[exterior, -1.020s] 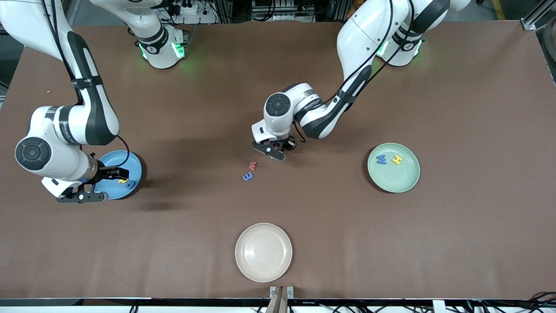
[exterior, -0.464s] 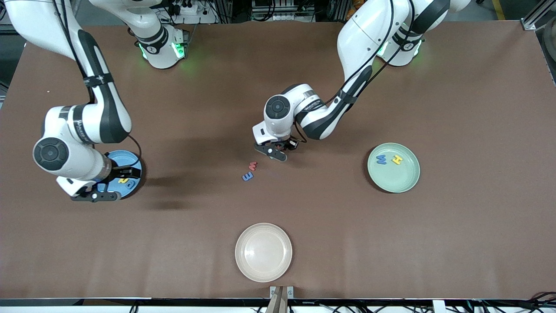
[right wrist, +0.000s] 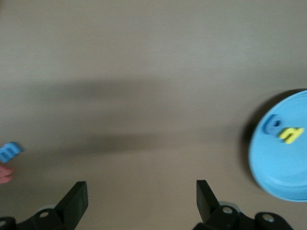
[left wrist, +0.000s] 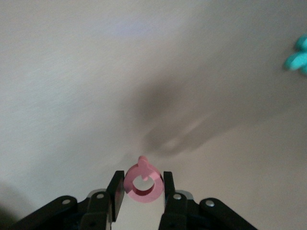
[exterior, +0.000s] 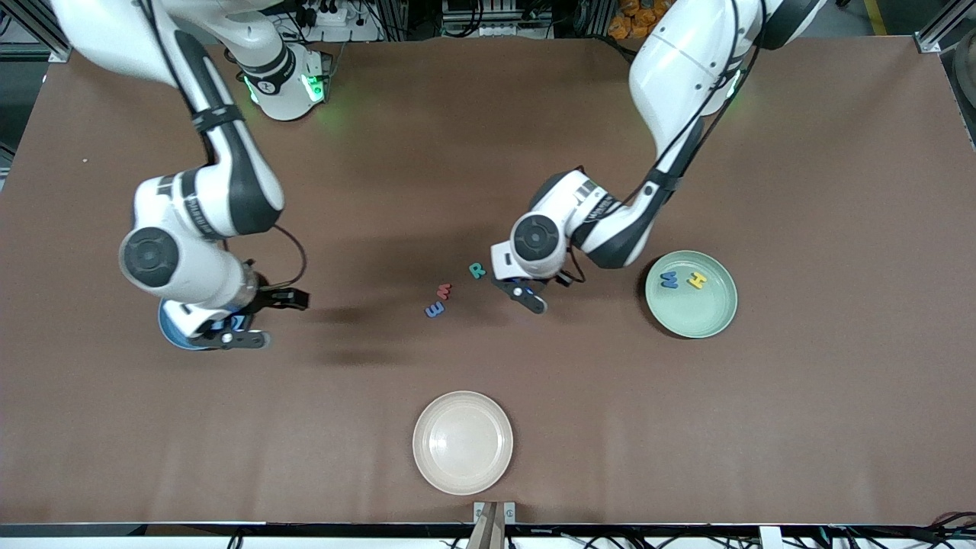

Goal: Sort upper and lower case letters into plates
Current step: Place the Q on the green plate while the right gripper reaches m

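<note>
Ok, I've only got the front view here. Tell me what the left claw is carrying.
Observer: The left wrist view shows the left claw shut on a pink letter, a ring with a short stub, held above bare table.
Operator: Now give me the right claw and that blue plate; the arm covers them.
Observer: The right wrist view shows the right claw open and empty, beside the light blue plate.
Operator: Read me the plate's contents.
Observer: A blue letter and a yellow letter lie in it, side by side.
</note>
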Controlling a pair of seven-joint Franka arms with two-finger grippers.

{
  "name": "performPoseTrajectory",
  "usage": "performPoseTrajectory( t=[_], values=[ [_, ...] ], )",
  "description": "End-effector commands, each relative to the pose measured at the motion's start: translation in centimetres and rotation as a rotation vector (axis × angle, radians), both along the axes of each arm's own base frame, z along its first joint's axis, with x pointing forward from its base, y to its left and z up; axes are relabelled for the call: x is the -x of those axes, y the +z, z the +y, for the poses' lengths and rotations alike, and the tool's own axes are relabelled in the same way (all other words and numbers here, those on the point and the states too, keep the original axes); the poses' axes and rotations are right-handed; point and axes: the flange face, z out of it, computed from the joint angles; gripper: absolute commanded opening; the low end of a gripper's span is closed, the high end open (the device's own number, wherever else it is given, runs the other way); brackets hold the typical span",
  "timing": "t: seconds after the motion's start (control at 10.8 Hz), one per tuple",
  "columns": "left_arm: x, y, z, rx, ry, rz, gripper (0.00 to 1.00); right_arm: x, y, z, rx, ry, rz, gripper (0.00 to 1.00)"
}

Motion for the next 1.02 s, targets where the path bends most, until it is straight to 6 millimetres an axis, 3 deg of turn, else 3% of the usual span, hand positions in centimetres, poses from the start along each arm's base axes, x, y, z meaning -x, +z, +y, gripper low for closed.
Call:
performPoseTrajectory(
  t=[0.0,0.09,0.28,0.37,0.65,0.74,0.93],
  values=[
    [-1.7,2.5,5.0,-0.002,-0.124,0.072,0.10,1.3,-0.8,5.2,0.000,-0.039,-0.001,1.00],
    [-3.3,2.7,8.4,-0.008,-0.161,0.108,0.10,2.6,-2.0,8.7,0.008,-0.032,-0.004,1.00],
    [-5.2,3.6,14.1,-0.020,-0.227,0.171,0.06,3.9,-4.1,13.1,0.007,-0.126,-0.035,1.00],
    [-5.8,3.7,17.6,-0.003,-0.215,0.193,0.01,4.6,-6.2,14.9,0.007,-0.160,-0.041,1.00],
    [-6.8,2.2,25.7,0.139,-0.215,0.272,0.01,6.3,-8.4,17.1,0.010,-0.190,-0.037,1.00],
    [-6.8,1.8,27.3,0.164,-0.217,0.284,0.01,6.9,-9.4,18.0,0.011,-0.231,-0.035,1.00],
    [-7.0,1.3,27.9,0.158,-0.221,0.278,0.05,7.8,-11.4,19.7,0.015,-0.320,-0.041,1.00]
  ],
)
